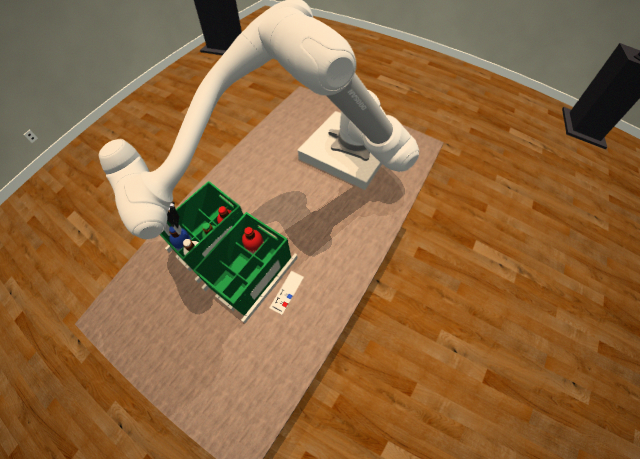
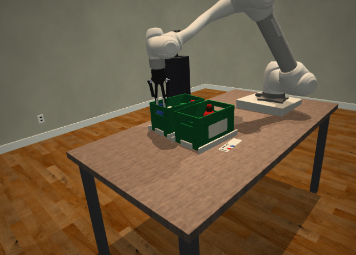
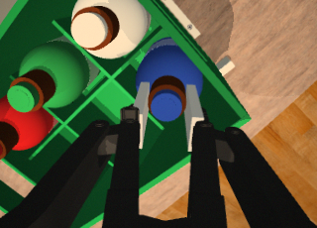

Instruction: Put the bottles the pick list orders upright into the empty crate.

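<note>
My gripper [image 1: 175, 228] [image 2: 160, 104] [image 3: 166, 96] is shut on the neck of the blue bottle [image 1: 179, 238] [image 2: 159, 113] [image 3: 163, 64], which is upright and low in its corner compartment of the bottle crate [image 2: 161, 126] [image 3: 218, 111]. A white bottle [image 1: 187, 245] [image 3: 129, 20], a green bottle [image 1: 207, 228] [image 3: 64, 74] and a red bottle [image 1: 223, 214] [image 3: 30, 124] stand there too. In the other crate [image 1: 247, 303] [image 2: 187, 129] one red bottle [image 1: 252, 240] [image 2: 208, 113] stands upright. The pick list [image 1: 295, 280] [image 2: 237, 141] shows a red line, then a blue line; its counts are too small to read.
The two crates sit side by side on the table [image 1: 180, 361] [image 2: 138, 171], with pale strips [image 2: 218, 141] along their bases. Crate walls and low dividers surround the bottles. The robot's base block [image 1: 336, 170] [image 2: 258, 107] is at the table's far end.
</note>
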`<state>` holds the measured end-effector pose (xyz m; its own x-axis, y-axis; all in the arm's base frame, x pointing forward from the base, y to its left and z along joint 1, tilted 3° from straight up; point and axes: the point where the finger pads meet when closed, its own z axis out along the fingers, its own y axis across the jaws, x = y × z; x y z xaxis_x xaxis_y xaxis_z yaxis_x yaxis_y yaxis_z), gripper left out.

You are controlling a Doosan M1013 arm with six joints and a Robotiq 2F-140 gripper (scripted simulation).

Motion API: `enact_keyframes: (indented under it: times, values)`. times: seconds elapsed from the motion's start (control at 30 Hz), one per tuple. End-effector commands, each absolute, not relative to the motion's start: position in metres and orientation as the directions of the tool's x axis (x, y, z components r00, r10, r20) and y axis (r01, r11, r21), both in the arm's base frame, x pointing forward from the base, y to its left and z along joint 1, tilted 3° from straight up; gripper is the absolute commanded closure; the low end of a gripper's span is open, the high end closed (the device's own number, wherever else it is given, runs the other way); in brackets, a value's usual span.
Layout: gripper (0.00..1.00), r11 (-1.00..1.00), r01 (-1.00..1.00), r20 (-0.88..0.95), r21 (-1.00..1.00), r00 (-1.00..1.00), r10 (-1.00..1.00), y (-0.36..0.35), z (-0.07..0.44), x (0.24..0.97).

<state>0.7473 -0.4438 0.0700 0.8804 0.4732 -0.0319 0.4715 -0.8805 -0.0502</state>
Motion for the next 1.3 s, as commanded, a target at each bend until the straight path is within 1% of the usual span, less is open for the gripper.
enact_keyframes:
  times: [0.0,1.27]
  values:
    - [1.00,-0.880,0.472,-0.032,-0.050,0.880,0.473,-0.444,0.070,0.747]
    - [1.00,-0.880,0.472,-0.032,-0.050,0.880,0.473,-0.445,0.122,0.750]
